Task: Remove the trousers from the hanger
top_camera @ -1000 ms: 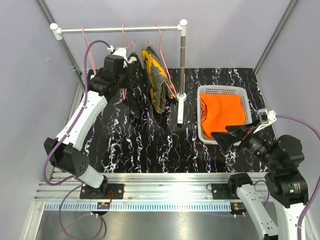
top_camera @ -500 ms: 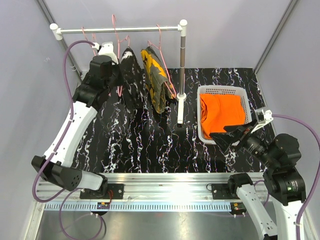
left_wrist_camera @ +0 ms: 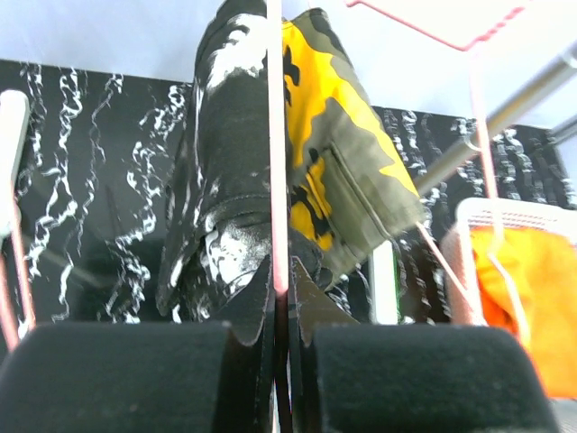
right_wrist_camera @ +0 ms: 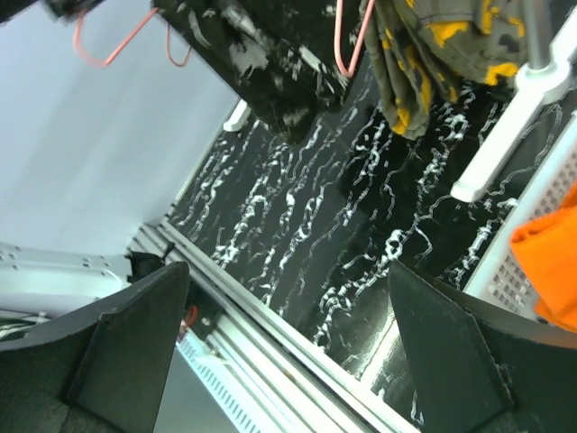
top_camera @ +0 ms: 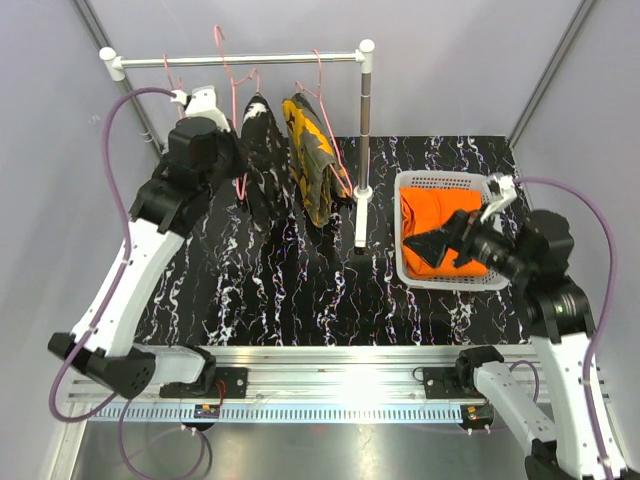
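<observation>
The black, white-specked trousers (top_camera: 258, 150) hang folded on a pink hanger (top_camera: 228, 70) whose hook stands above the rail (top_camera: 290, 59). My left gripper (top_camera: 238, 152) is shut on that hanger's wire (left_wrist_camera: 276, 180), with the black trousers (left_wrist_camera: 225, 180) just beyond the fingertips. The camouflage trousers (top_camera: 312, 160) hang beside them on a second pink hanger (top_camera: 320, 70). The orange trousers (top_camera: 445, 225) lie in the white basket (top_camera: 440, 178). My right gripper (top_camera: 440, 245) hovers open over the basket's near edge, its fingers (right_wrist_camera: 135, 343) wide apart with nothing between them.
An empty pink hanger (top_camera: 172, 78) hangs at the rail's left end. The rack's upright post (top_camera: 366, 130) and white foot (top_camera: 360, 215) stand between the clothes and the basket. Grey walls close in on both sides; a metal frame runs along the near edge.
My left arm has raised the hanger with the black trousers up and leftward, so its hook now stands above the rail. The right gripper has moved left over the basket.
</observation>
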